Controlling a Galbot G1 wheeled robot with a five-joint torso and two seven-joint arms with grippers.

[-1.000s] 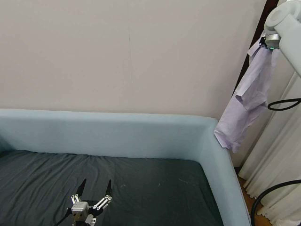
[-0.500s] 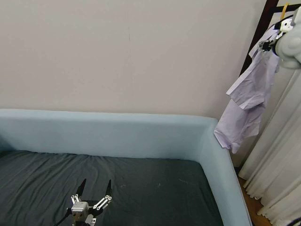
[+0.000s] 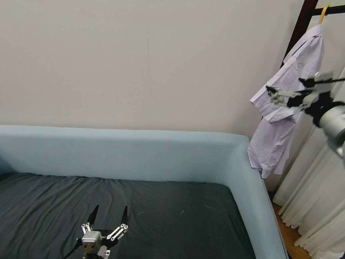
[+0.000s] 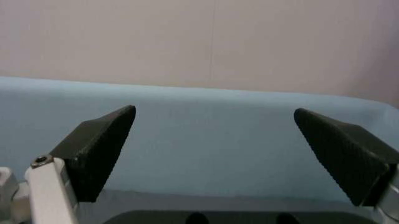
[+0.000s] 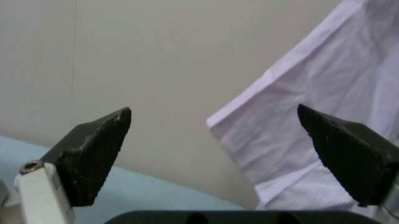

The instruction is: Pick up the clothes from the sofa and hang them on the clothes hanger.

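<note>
Shirt (image 3: pixel 304 59): pale lilac, short-sleeved, hanging at full length from a yellow hanger (image 3: pixel 323 12) on a dark rack pole (image 3: pixel 299 24) at the far right of the head view, beyond the end of the sofa (image 3: pixel 135 154). Its lower hem comes down just beside the sofa's corner; contact there cannot be confirmed. A pale curtain (image 3: pixel 318 183) hangs beside it. Right tool (image 3: pixel 271 94): raised to sleeve height in front of the shirt, fingers spread wide, nothing gripped. Left tool (image 3: pixel 111 207): low over the dark seat cushion (image 3: pixel 178 216) near the bottom edge of the head view, well apart from the shirt, fingers likewise spread wide and holding nothing. The head view supplies the overall layout: hanger hook, pole, both tools and the plain wall (image 3: pixel 135 65) behind the sofa. The right wrist view supplies the close detail: the right tool (image 5: pixel 214 108) shows a wide empty gap between its two dark fingers, with the sleeve edge and creased cloth of the shirt (image 5: pixel 324 84) lying beyond them and a strip of the pale blue sofa (image 5: pixel 124 196) beneath. Whether either finger touches the cloth cannot be determined. The left wrist view confirms the left tool (image 4: pixel 214 110) is empty, facing the sofa backrest (image 4: pixel 212 140) and the wall above it.
</note>
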